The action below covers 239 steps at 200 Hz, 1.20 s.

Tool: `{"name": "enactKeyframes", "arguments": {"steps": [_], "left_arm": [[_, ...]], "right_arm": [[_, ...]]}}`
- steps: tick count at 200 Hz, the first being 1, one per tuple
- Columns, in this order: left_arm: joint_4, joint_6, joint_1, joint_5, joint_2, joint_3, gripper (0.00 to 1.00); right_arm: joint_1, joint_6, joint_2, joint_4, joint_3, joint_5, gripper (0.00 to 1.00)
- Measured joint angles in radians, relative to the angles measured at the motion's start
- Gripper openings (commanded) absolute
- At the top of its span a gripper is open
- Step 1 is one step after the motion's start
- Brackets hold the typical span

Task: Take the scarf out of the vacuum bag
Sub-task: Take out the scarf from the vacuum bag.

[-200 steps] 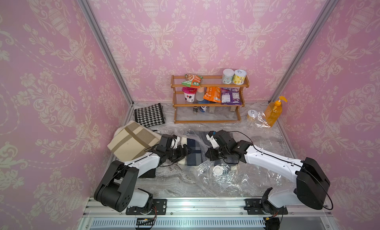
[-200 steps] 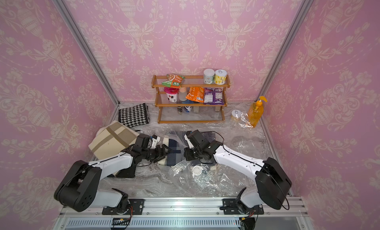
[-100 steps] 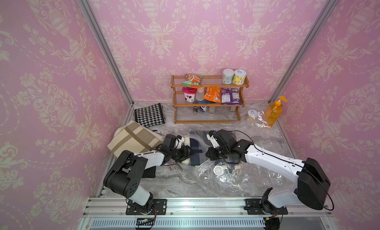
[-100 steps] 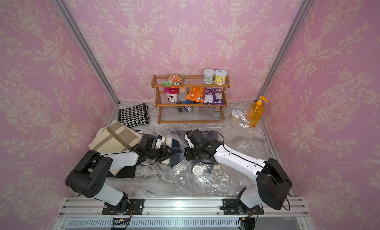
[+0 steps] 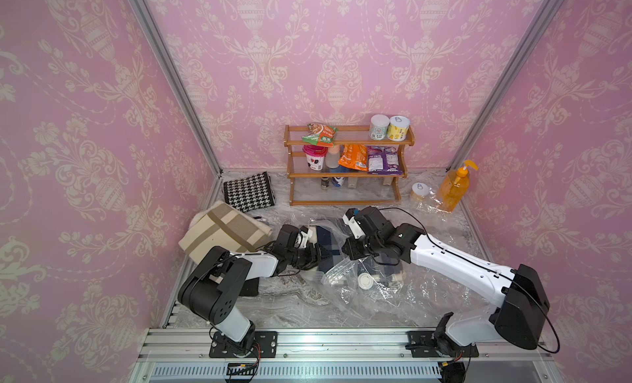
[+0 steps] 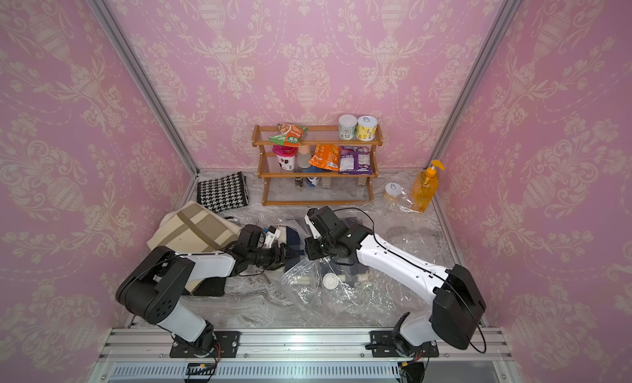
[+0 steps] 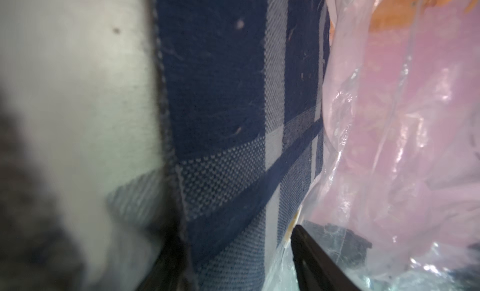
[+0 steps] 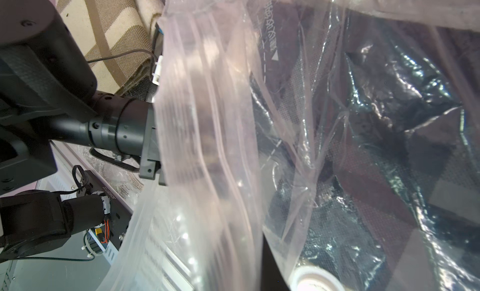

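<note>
In both top views you see the large, crinkly, clear plastic vacuum bag [image 5: 386, 297] [image 6: 345, 295] sprawled on the grey marble-patterned tabletop [image 5: 301, 307], with its round white valve cap [image 5: 365, 281] facing up. The soft navy scarf with pale checks [image 5: 325, 236] lies partly inside the bag, one end at its mouth between the two arms. Your left gripper [image 5: 321, 256] sits at that mouth, on the scarf. Your right gripper [image 5: 346, 255] holds up a flap of film just beside it. Behind them stands a three-tier wooden rack [image 5: 345, 175] of snack packets whose print is too small to read. The yellow can [image 5: 398, 128] on top has a scrawled lid mark, a B or an 8.

In the left wrist view the scarf's coarse weave fills the picture: navy ground, white and grey-dotted bands, stray fibres. The black fingers [image 7: 311, 261] stand apart on either side of a fold, with glossy film beside one. You cannot tell whether they press the cloth.

In the right wrist view wrinkled film hangs taut across the frame. It carries white printed characters [image 8: 270, 42], a dashed line and a small arrow, and the characters are too warped to read. The dark scarf shows through the film. The jaws, mostly hidden, stand narrow and pinch the bag.
</note>
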Motion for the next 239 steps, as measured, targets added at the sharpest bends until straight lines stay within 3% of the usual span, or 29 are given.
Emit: {"name": "enactKeyframes", "arguments": {"steps": [35, 125, 195, 239], "left_arm": [[0.084, -0.042, -0.009, 0.005, 0.002, -0.026, 0.71], [-0.103, -0.015, -0.016, 0.001, -0.22, 0.031, 0.72], [-0.049, -0.023, -0.021, 0.001, -0.064, 0.018, 0.69], [-0.084, -0.011, -0.021, -0.007, -0.058, 0.031, 0.71]], "right_arm": [[0.0, -0.012, 0.0, -0.027, 0.002, 0.007, 0.17], [0.0, -0.018, 0.0, -0.026, 0.002, 0.006, 0.17], [0.0, -0.018, 0.0, -0.023, 0.002, 0.006, 0.17], [0.0, -0.018, -0.001, -0.023, 0.002, 0.007, 0.17]]}}
